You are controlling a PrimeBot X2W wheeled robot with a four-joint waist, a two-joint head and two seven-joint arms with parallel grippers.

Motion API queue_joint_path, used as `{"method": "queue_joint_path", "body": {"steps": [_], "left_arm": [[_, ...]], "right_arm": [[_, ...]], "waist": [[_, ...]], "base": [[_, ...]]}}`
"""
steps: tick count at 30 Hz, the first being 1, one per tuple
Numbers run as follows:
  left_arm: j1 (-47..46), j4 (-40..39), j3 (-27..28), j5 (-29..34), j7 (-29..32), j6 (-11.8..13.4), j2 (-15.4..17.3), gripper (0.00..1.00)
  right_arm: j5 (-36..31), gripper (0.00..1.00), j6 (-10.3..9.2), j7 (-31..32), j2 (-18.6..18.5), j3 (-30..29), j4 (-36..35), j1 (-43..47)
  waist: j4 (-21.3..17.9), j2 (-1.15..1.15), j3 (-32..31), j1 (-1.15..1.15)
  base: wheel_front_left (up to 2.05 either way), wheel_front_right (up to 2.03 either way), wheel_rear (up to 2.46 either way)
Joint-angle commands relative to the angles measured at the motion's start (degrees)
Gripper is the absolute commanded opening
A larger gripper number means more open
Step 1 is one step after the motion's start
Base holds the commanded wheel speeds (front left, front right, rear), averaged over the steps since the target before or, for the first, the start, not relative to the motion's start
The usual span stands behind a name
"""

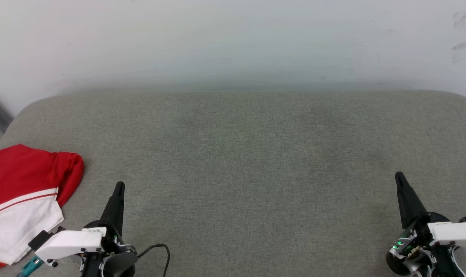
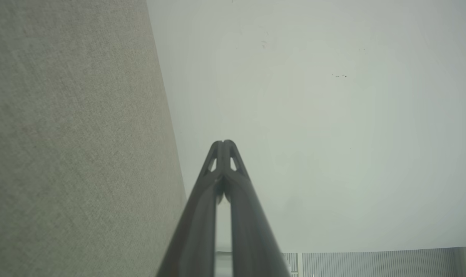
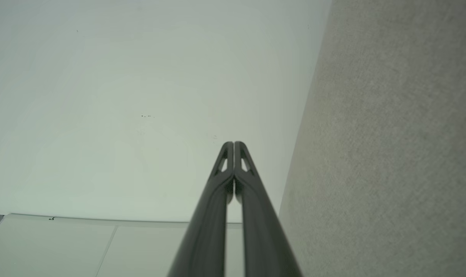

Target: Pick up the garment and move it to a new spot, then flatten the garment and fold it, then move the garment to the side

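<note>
The left gripper (image 2: pixel 224 143) is seen with its two dark fingers (image 2: pixel 200 215) pressed together at the tips, and nothing is held between them. The right gripper (image 3: pixel 233 143) is found in the same condition: its fingers (image 3: pixel 209 219) meet at the tips, a narrow slit is left lower down, and nothing is gripped.

In the head view both grippers are held low over a grey fabric-covered surface (image 1: pixel 248 161), well apart from each other, the left at the lower left and the right at the lower right, with fingers pointed toward a pale wall (image 1: pixel 233 38). A black cable (image 1: pixel 160 249) is looped on the surface just beside the left wrist.

The garment (image 1: pixel 21 192) is found at the left edge of the head view, lying bunched on the grey surface. Red cloth is uppermost, a white panel lies below it, and a red-and-white stripe runs between the two. It lies to the left of the left gripper, near it, and is touched by neither set of fingers. Whether the white wrist housing touches its lower edge cannot be told.
</note>
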Motion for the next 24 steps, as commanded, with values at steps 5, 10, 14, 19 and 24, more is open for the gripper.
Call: {"method": "queue_joint_path", "body": {"steps": [5, 10, 14, 19, 24], "left_arm": [[-0.3, 0.0, 0.1, 0.0, 0.1, -0.1, -0.1, 0.00], [-0.3, 0.0, 0.1, 0.0, 0.1, -0.1, -0.1, 0.00], [-0.3, 0.0, 0.1, 0.0, 0.1, -0.1, -0.1, 0.00], [-0.3, 0.0, 0.1, 0.0, 0.1, -0.1, -0.1, 0.00], [-0.3, 0.0, 0.1, 0.0, 0.1, -0.1, -0.1, 0.00]], "right_arm": [[0.2, 0.00, -0.02, 0.1, 0.2, 0.0, 0.0, -0.7], [0.2, 0.00, -0.02, 0.1, 0.2, 0.0, 0.0, -0.7], [0.2, 0.00, -0.02, 0.1, 0.2, 0.0, 0.0, -0.7], [0.2, 0.00, -0.02, 0.1, 0.2, 0.0, 0.0, -0.7], [0.2, 0.00, -0.02, 0.1, 0.2, 0.0, 0.0, -0.7]], "waist": [[0.0, 0.00, 0.0, 0.00], [0.0, 0.00, 0.0, 0.00], [0.0, 0.00, 0.0, 0.00], [0.0, 0.00, 0.0, 0.00], [0.0, 0.00, 0.0, 0.00]], "base": [[0.00, 0.00, 0.00], [0.00, 0.00, 0.00], [0.00, 0.00, 0.00], [0.00, 0.00, 0.00], [0.00, 0.00, 0.00]]}}
